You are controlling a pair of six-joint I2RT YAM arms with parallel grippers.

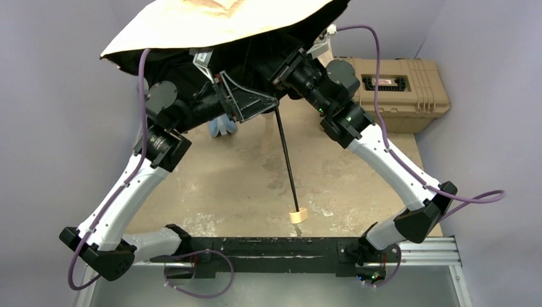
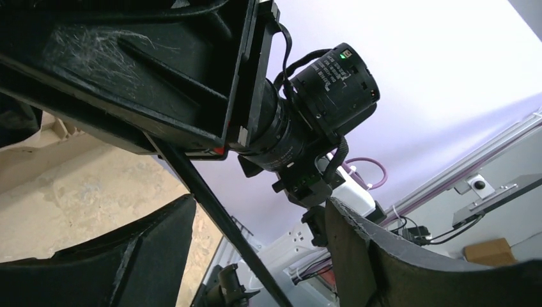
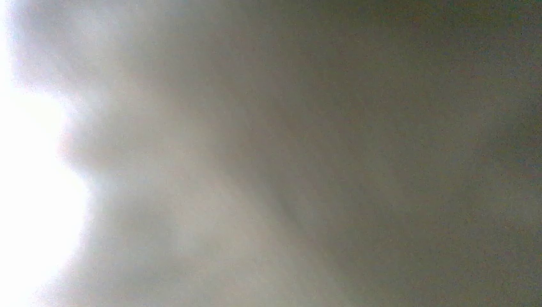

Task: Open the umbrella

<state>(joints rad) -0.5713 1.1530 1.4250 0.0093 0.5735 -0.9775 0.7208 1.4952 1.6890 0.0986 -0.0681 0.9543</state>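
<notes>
Both at umbrella [image 1: 217,22]: L gripper [image 2: 255,256] spread astride shaft [image 1: 287,160], R gripper [image 1: 292,65] unclear (hidden).

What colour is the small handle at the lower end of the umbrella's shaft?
Cream. The handle shows best in the top external view.

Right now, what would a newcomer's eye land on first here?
The beige umbrella, spread across the top of the overhead view, its black shaft slanting down to a cream handle near the table's front edge. The left arm and right arm reach up under it; a tan toolbox sits far right.
</notes>
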